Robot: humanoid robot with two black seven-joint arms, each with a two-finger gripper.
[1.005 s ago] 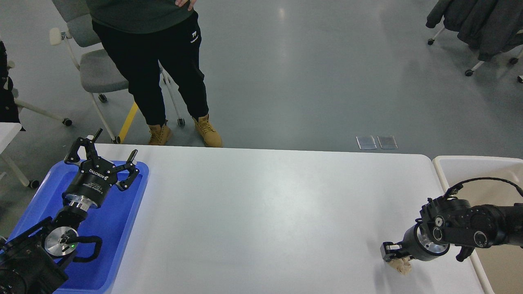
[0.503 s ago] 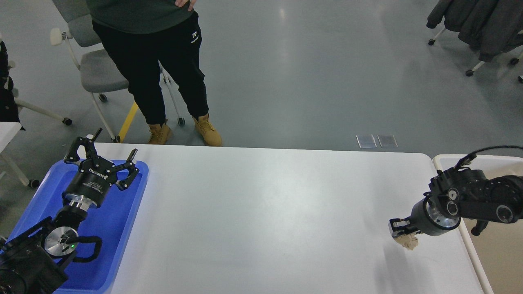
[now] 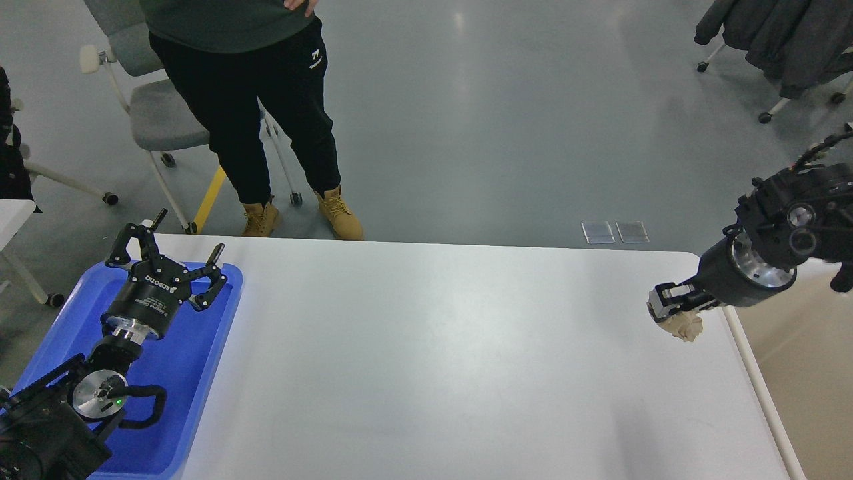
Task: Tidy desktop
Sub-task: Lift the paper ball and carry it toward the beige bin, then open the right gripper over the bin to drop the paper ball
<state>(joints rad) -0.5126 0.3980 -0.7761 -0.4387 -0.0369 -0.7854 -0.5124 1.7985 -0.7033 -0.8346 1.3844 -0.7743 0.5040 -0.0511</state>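
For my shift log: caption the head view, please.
Right pincer holds a crumpled beige wad above the desktop; left pincer open over blue tray.

Right gripper (image 3: pixel 670 310) risen off the desktop (image 3: pixel 426 360), carried farther back and right toward the bin's rim (image 3: pixel 753 373), crumpled beige wad (image 3: pixel 685 327) lifted with it, clamped between its fingers

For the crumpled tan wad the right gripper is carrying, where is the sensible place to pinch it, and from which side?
Pinch the upper bulk of the crumpled tan wad, coming from above. It is an irregular soft lump with no handle or edge, so squeezing its thickest part should hold best. The right gripper does this now: fingers closed on the top, the wad hanging below, clear of the desktop.
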